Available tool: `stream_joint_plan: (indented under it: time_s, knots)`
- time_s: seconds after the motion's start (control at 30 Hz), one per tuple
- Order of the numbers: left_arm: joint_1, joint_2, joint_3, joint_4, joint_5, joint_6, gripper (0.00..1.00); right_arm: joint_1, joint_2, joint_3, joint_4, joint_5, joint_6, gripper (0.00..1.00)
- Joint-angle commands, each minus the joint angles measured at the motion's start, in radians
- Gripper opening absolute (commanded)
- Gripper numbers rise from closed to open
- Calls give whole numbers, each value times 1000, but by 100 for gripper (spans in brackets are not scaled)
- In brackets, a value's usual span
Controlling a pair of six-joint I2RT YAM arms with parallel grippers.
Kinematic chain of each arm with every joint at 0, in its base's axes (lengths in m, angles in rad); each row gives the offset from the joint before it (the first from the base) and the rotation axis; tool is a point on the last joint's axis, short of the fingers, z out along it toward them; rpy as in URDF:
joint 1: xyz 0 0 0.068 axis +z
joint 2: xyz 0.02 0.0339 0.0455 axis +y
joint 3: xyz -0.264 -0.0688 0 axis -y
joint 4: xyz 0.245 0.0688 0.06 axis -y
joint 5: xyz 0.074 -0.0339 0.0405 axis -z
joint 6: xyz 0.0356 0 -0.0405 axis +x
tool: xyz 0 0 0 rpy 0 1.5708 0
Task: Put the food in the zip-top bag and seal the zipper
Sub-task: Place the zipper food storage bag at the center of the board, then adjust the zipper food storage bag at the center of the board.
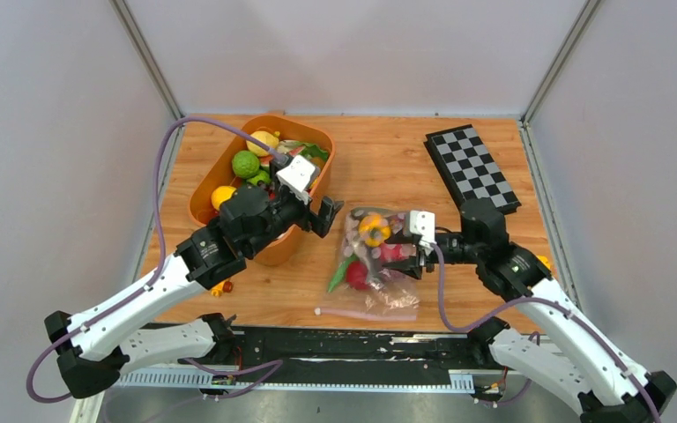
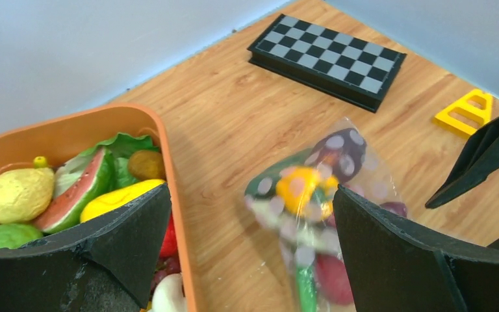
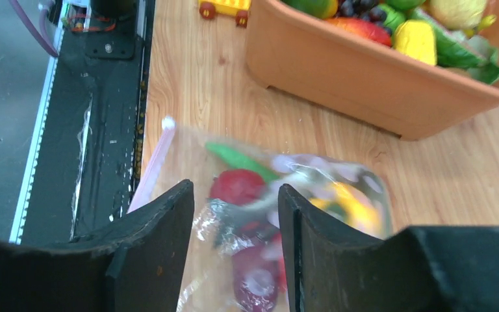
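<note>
The clear zip-top bag (image 1: pixel 375 263) lies flat mid-table, holding a yellow pepper (image 1: pixel 374 229), a green cucumber (image 1: pixel 341 274) and red and purple pieces (image 1: pixel 359 276). Its pinkish zipper (image 1: pixel 366 311) forms the edge nearest the arm bases. My right gripper (image 1: pixel 408 253) hovers open over the bag's right side; in the right wrist view crinkled bag plastic (image 3: pixel 237 224) shows between the fingers (image 3: pixel 162 240). My left gripper (image 1: pixel 318 212) hangs open between the orange tub and the bag, empty. In the left wrist view the bag (image 2: pixel 312 195) lies below the wide-apart fingers (image 2: pixel 390 253).
An orange tub (image 1: pixel 293 244) at the left holds more toy food (image 1: pixel 246 164). A folded chessboard (image 1: pixel 472 167) lies at the back right. A yellow toy car (image 1: pixel 220 286) sits near the tub, and a yellow triangular piece (image 2: pixel 468 110) lies by the right arm.
</note>
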Motion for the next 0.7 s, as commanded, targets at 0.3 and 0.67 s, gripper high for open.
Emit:
stream_joint_plan:
  time_s: [0.3,0.67]
  knots:
    - [3,133,-130,158,258,-251,100,5,-56,-133,254,770,666,66]
    - [3,312,-198,228,318,-299,98,0,256,-78,129,705,915,58]
